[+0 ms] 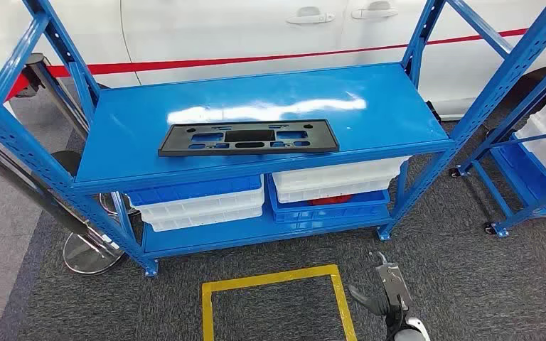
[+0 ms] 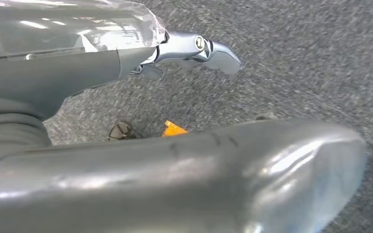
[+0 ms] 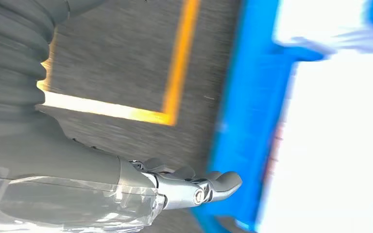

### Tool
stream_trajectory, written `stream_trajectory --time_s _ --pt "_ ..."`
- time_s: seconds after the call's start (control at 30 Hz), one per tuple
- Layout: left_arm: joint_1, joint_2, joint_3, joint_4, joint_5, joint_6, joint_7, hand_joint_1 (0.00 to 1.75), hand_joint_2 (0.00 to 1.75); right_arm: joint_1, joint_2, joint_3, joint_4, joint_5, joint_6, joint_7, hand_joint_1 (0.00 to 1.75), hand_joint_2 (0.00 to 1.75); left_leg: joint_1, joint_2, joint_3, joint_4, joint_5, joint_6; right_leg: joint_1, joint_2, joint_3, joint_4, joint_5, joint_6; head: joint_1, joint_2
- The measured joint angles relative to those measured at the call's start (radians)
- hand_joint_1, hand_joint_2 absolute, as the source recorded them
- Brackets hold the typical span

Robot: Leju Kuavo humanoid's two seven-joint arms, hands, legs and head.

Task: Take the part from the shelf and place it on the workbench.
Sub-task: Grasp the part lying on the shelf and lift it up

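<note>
Item: black plate (image 1: 249, 137), lying flat on the blue shelf (image 1: 398, 114), top level, untouched. Right robot hand (image 1: 387, 295) hung low over the carpet, fingers apart, holding nothing; left robot hand (image 2: 194, 51) likewise. You needed both raised level, one per end.

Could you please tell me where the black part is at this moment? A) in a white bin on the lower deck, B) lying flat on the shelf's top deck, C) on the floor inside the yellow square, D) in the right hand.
B: in the head view the black part lies flat on the blue shelf top deck, while the right hand hangs low above the carpet, holding nothing.
</note>
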Motion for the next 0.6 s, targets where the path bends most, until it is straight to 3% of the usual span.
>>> stream_trajectory --time_s 0.6 --pt "-0.003 0.004 -0.013 0.0 -0.088 -0.003 -0.052 0.0 0.0 0.117 -0.013 0.037 -0.592 -0.014 0.004 0.002 0.0 1.75 -0.002 0.001 0.0 0.001 0.0 0.0 -0.001 0.0 0.0 -0.001 0.0 0.0 0.0 0.0"
